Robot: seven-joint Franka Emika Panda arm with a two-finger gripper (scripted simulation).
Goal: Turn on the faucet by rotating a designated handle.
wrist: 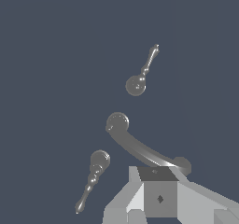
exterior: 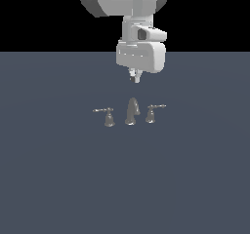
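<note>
The faucet is a small grey metal set on the dark floor: an arched spout (exterior: 132, 111) between two lever handles. The handle (exterior: 151, 114), the smaller-looking one, stands at the exterior view's right of the spout, its thin lever pointing right. The twin handle (exterior: 109, 117) stands at the left, its lever pointing left. My gripper (exterior: 135, 77) hangs above and in front of the spout, touching nothing, fingers together and empty. In the wrist view the gripper (wrist: 158, 174) sits by the spout (wrist: 135, 143), with the handle (wrist: 136, 84) farther off and the twin (wrist: 98, 162) nearer.
The flat dark blue-grey floor (exterior: 58, 179) spreads all around the faucet. The arm's white wrist and hand (exterior: 140, 52) hang over the near side of the set.
</note>
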